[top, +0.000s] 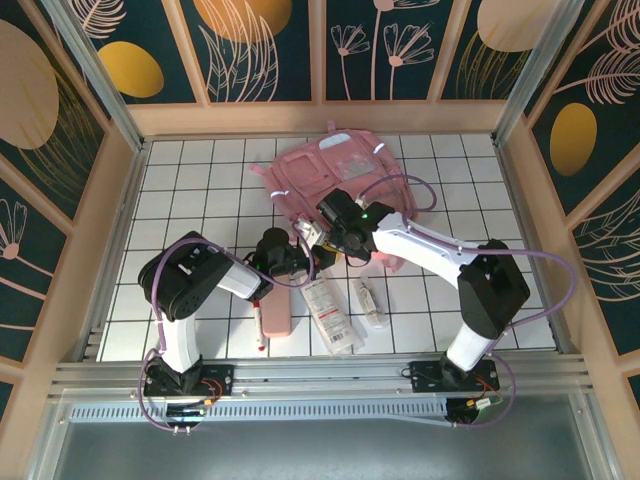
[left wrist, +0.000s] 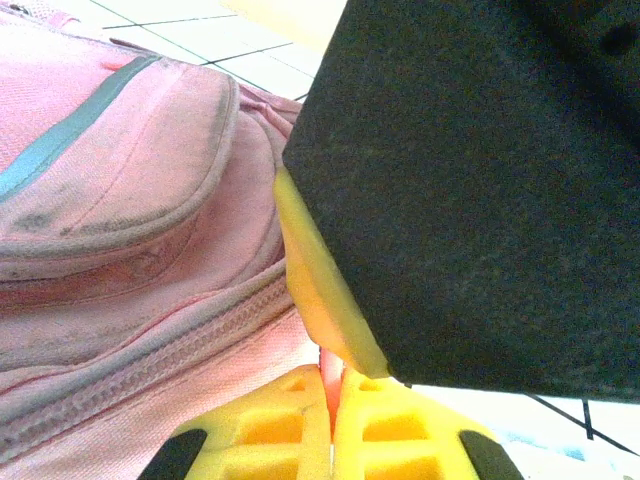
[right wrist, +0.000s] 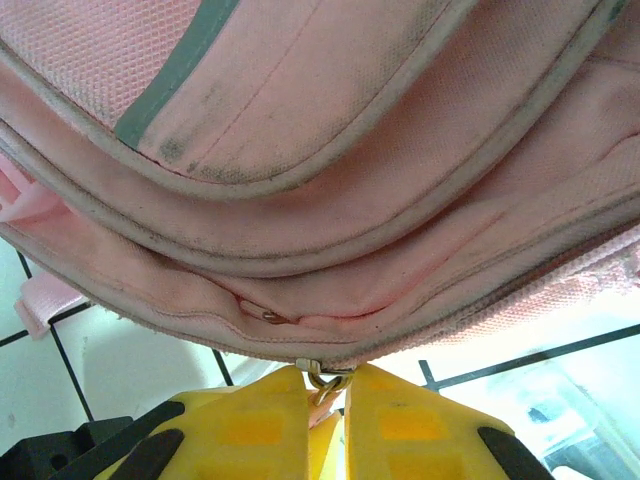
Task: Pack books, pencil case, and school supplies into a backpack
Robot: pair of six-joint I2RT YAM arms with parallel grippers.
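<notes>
**A:** One big pink backpack [top: 305, 172] lies flat at the far middle of the white tiled table [top: 180, 200], and both arms are in at its near edge!

**B:** And the grips?

**A:** The left gripper [left wrist: 330, 388] has its jaws squeezed together, with a sliver of the backpack's pink fabric pinched between them. The right gripper [right wrist: 328, 388] has its fingers almost meeting, clamped on the little metal zipper pull [right wrist: 321, 377] at the backpack's lower seam.

**B:** Count the loose items for me.

**A:** All four lie on the near side of the backpack, toward the arm bases. There's one pink pencil case [top: 275, 312], and one long white packet [top: 330, 315] with red print off to its right. One red-and-white marker pen [top: 259, 320] sits tight along the case's left side, and whether they're touching I can't tell. One small clear tube [top: 372, 303] is farthest right.

**B:** Anything hard to read?

**A:** A dark slab [left wrist: 480, 180] with a yellow edge crowds the left wrist view, right over the backpack, and I can't tell what it is. From above, the two wrists overlap the backpack's near edge and hide the zipper.
</notes>
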